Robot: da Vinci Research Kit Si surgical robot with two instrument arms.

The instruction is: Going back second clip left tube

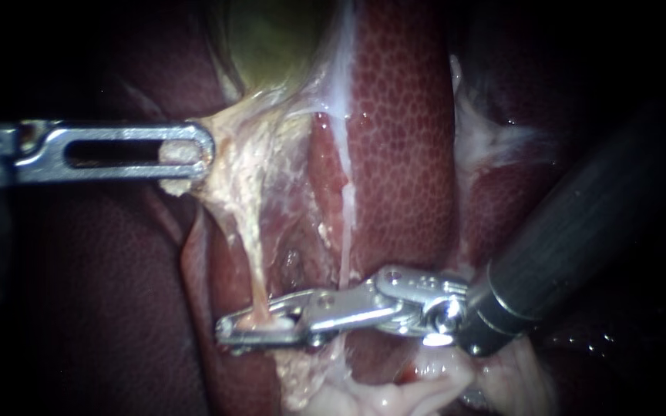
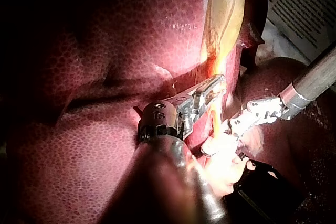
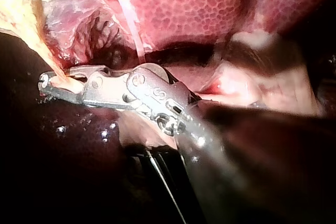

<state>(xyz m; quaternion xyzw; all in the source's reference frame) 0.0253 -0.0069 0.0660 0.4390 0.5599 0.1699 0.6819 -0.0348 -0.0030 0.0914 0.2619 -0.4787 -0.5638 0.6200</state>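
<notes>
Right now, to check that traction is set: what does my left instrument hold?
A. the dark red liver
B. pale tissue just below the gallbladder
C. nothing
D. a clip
B: the left instrument is closed on pale tissue just below the greenish gallbladder, and that tissue stretches toward it.

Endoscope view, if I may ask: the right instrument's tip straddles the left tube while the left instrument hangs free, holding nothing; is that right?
Not quite: the left instrument is not free; it is shut on the pale tissue below the gallbladder, as the endoscope view shows. The rest stands: the right instrument straddles the left tube with its tip.
</notes>
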